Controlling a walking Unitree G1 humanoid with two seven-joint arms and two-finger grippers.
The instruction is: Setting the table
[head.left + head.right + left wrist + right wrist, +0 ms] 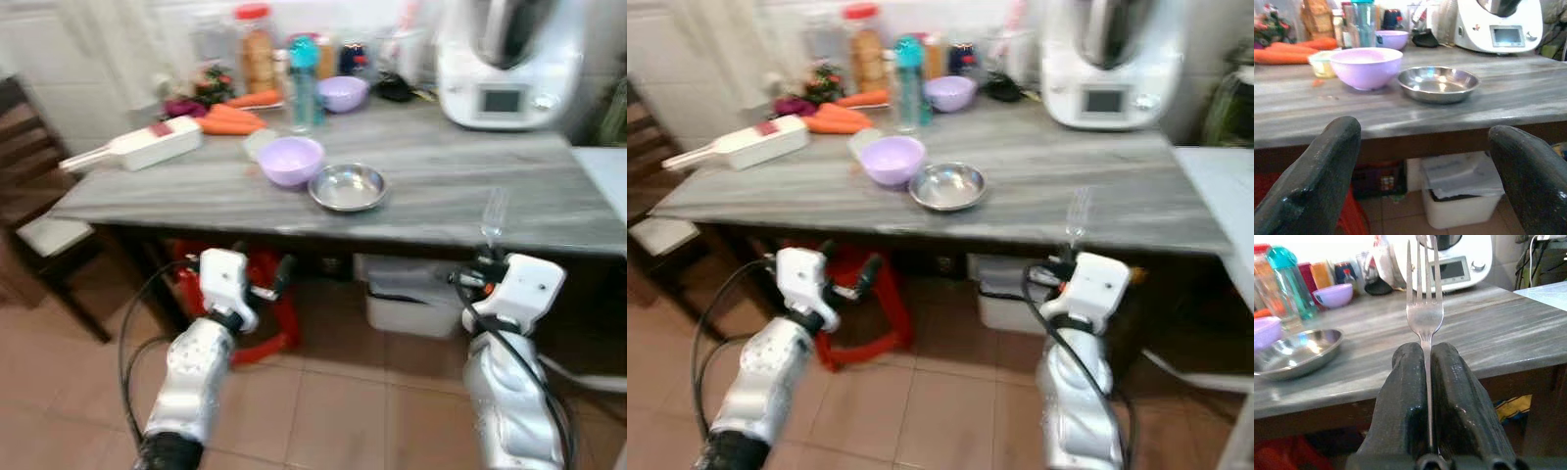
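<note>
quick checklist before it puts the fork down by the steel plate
1. Fork held firmly: ok. The right gripper is shut on its handle, tines pointing forward.
2. Fork straight in the grip: ok, it lies about level between the fingers.
3. Landing spot beside the steel plate: ok, the grey tabletop to the plate's right looks bare.
4. Right gripper above table height: ok. It sits above the tabletop and wouldn't need to rise first.
5. Left gripper out of the way: ok, open and low in front of the table, holding nothing.
6. Purple bowl clear of the path: ok, it stands to the plate's left.
</note>
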